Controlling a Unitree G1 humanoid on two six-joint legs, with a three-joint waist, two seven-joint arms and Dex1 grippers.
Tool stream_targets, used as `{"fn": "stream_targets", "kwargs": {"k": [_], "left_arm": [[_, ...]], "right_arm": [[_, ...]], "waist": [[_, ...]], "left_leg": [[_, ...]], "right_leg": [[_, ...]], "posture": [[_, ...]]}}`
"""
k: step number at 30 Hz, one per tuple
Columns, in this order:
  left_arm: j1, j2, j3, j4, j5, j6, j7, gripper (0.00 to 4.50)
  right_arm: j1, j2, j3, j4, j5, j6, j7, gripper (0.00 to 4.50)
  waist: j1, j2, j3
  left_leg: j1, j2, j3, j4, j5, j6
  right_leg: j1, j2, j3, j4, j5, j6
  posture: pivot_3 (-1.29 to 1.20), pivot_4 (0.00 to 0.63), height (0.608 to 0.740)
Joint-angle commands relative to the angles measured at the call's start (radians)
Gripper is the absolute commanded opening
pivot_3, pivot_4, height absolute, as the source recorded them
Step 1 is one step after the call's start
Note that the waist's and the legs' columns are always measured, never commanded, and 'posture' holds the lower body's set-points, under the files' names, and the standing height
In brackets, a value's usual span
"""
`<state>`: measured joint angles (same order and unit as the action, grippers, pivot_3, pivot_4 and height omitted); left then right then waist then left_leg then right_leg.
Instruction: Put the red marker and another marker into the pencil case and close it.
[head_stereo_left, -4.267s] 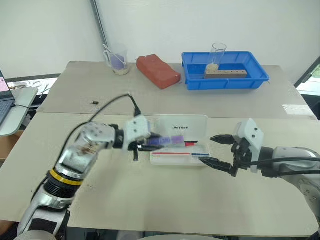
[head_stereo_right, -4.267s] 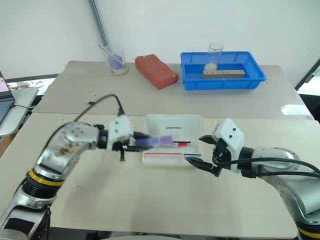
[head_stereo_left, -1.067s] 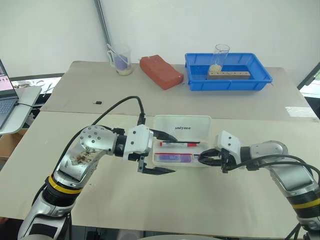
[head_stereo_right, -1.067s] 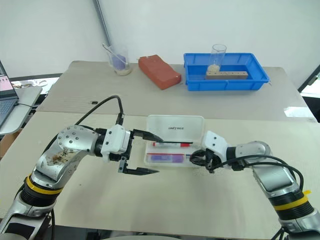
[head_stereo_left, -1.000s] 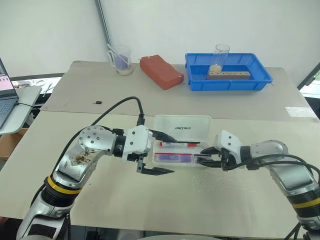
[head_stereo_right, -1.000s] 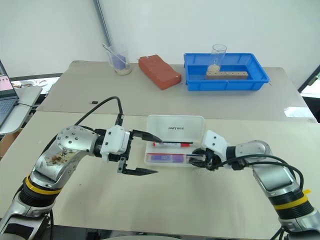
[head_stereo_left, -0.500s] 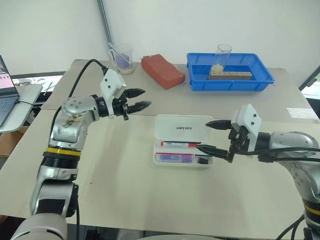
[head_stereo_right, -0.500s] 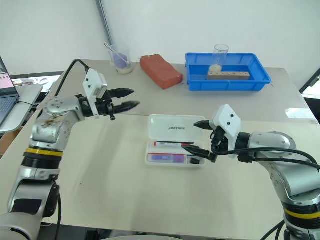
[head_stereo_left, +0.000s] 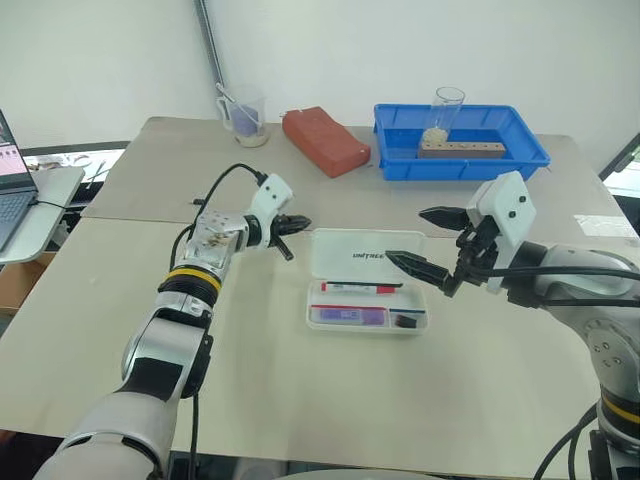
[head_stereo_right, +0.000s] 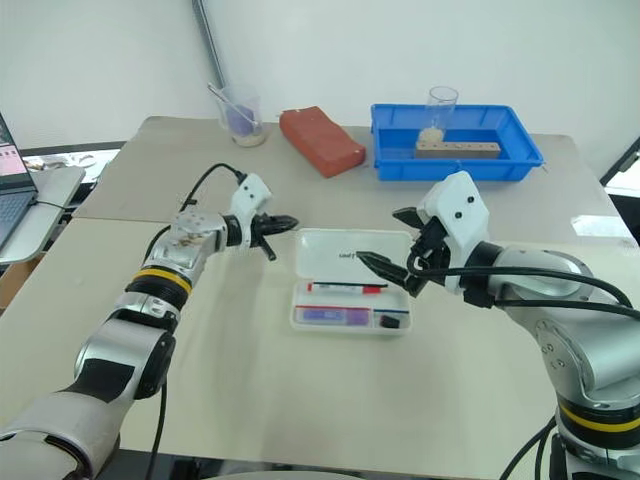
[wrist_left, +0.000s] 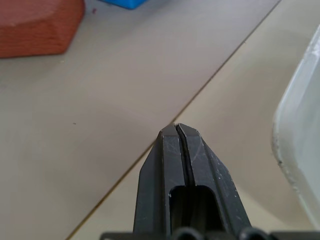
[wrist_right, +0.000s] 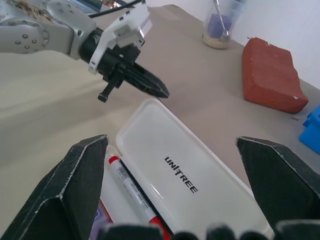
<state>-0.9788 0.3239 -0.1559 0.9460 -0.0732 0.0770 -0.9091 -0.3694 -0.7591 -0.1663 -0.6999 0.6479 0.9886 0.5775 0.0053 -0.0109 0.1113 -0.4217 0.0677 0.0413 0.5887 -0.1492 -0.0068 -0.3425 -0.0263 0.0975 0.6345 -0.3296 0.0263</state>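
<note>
We see the case (head_stereo_left: 365, 285) open mid-table, the red marker (head_stereo_left: 360, 288) and purple marker (head_stereo_left: 348, 315) inside, our clenched, empty left gripper (head_stereo_left: 298, 223) at its 10 o'clock, and our released right gripper (head_stereo_left: 432, 240) partly hiding its 3 o'clock edge.

Laptop (head_stereo_left: 10, 185) cut off by the head view's edge, contents of the cup (head_stereo_left: 243, 118) and of the glass (head_stereo_left: 441, 118) in the blue tray (head_stereo_left: 520, 160) too small to tell, pencil case (wrist_left: 300, 145) cropped in the left wrist view, small dark item (head_stereo_left: 405, 321) in the case unidentifiable
</note>
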Motion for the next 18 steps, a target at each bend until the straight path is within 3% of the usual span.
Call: {"fn": "stream_targets", "kwargs": {"k": [1, 7, 13, 18], "left_arm": [[-0.045, -0.011, 0.013, -0.018, -0.021, -0.018, -0.111, 0.05], [-0.009, 0.012, 0.004, -0.124, -0.039, 0.010, -0.284, 0.05], [0.100, 0.080, -0.055, -0.417, -0.071, 0.111, -0.481, 0.05], [0.224, 0.120, -0.179, -0.583, 0.046, -0.004, -0.472, 0.05]], "right_arm": [[-0.016, -0.010, -0.029, -0.039, 0.035, 0.017, -0.016, 4.50], [-0.003, -0.056, -0.051, -0.060, 0.107, 0.047, 0.018, 4.50], [-0.024, -0.107, -0.077, -0.049, 0.194, 0.067, 0.044, 4.50], [-0.005, -0.135, -0.042, -0.035, 0.200, 0.051, 0.061, 4.50]], "waist": [[-0.001, 0.000, 0.000], [-0.002, 0.000, 0.000], [-0.016, 0.001, -0.001], [-0.017, 0.002, -0.001]], "left_leg": [[-0.001, 0.000, 0.000, 0.000, 0.000, 0.000], [-0.004, 0.000, 0.000, 0.001, 0.000, 0.000], [-0.003, 0.000, -0.001, 0.000, 0.000, 0.000], [-0.002, 0.000, -0.001, 0.000, 0.000, 0.000]], "right_leg": [[-0.001, 0.000, 0.000, 0.001, 0.000, 0.000], [-0.007, 0.001, 0.001, 0.007, 0.000, 0.000], [-0.007, 0.001, 0.002, 0.008, 0.000, 0.000], [-0.006, 0.001, 0.002, 0.007, 0.000, -0.001]], "posture": [[0.00, 0.150, 0.740], [0.00, 0.150, 0.740], [0.00, 0.150, 0.740], [0.00, 0.150, 0.740]]}}
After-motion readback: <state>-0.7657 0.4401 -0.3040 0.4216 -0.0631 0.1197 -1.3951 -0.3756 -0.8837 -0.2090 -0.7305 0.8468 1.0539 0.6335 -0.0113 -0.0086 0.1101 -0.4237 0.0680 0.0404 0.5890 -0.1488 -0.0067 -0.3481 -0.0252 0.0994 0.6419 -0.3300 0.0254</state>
